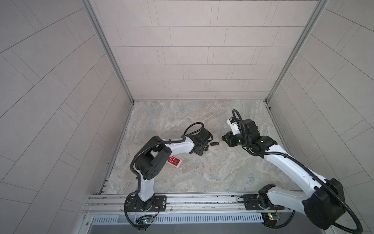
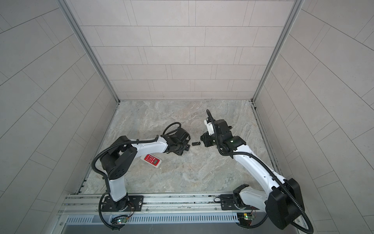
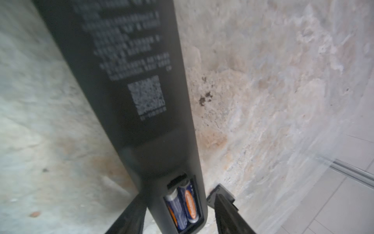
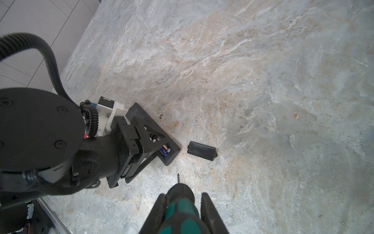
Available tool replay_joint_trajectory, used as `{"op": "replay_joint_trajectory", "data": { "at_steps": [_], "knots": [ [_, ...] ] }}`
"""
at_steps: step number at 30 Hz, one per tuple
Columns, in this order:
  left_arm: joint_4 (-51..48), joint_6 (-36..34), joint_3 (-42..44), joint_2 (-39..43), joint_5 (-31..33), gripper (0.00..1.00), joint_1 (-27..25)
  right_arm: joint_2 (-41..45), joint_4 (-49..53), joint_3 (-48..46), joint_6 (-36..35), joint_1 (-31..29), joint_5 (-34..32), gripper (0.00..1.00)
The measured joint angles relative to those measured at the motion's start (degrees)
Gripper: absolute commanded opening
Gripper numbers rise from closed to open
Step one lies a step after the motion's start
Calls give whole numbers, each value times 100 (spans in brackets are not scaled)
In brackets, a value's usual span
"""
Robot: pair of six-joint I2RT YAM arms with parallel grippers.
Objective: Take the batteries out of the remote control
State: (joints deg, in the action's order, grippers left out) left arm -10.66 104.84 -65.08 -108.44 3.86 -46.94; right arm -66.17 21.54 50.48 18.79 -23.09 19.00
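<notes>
Two batteries (image 3: 183, 204) lie in the open compartment of the black remote control (image 3: 129, 81), beside the cover plate (image 1: 214, 143) just below the centre of a top view. The left hand (image 3: 179, 197) is spread around this remote control; the right hand (image 4: 183, 195) pinches a green-handled screwdriver (image 4: 181, 212).

Black remote (image 3: 125, 101); blue-orange batteries (image 3: 184, 204) (table (image 3: 273, 101) marbled grey).
</notes>
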Motion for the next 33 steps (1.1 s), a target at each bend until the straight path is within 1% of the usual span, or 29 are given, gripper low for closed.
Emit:
{"op": "replay_joint_trajectory", "data": {
  "at_steps": [3,6,9,11,14,17,19,21,23,26,30,33],
  "knots": [
    [256,105,59,0,142,70,-13,9,66,20,2,28,-9,15],
    [264,-105,96,57,249,75,-17,57,101,20,4,59,-24,15],
    [-87,-632,109,249,345,82,-20,173,92,20,4,66,-46,15],
    [-391,-1154,103,487,472,85,-13,275,61,17,9,66,-94,15],
    [-767,-2153,81,966,688,89,66,411,-55,-9,74,66,-210,15],
    [-973,-3471,-28,1340,717,92,306,485,-269,-144,205,66,-293,15],
    [-1032,-4371,-153,1429,603,91,540,496,-470,-304,304,55,-350,15],
    [-1091,-5375,-286,1432,396,92,802,496,-658,-496,437,7,-472,15],
    [-1220,-6179,-407,1405,216,91,1016,487,-728,-608,557,-57,-621,15],
    [-1639,-7300,-835,1191,-125,91,1287,396,-782,-584,651,-192,-885,15],
    [-2190,-8673,-1561,769,-514,86,1327,26,-833,-317,710,-433,-1150,15],
    [-2302,-9794,-1488,776,-863,85,1300,-313,-868,-114,745,-505,-1209,15]
  ]
}}
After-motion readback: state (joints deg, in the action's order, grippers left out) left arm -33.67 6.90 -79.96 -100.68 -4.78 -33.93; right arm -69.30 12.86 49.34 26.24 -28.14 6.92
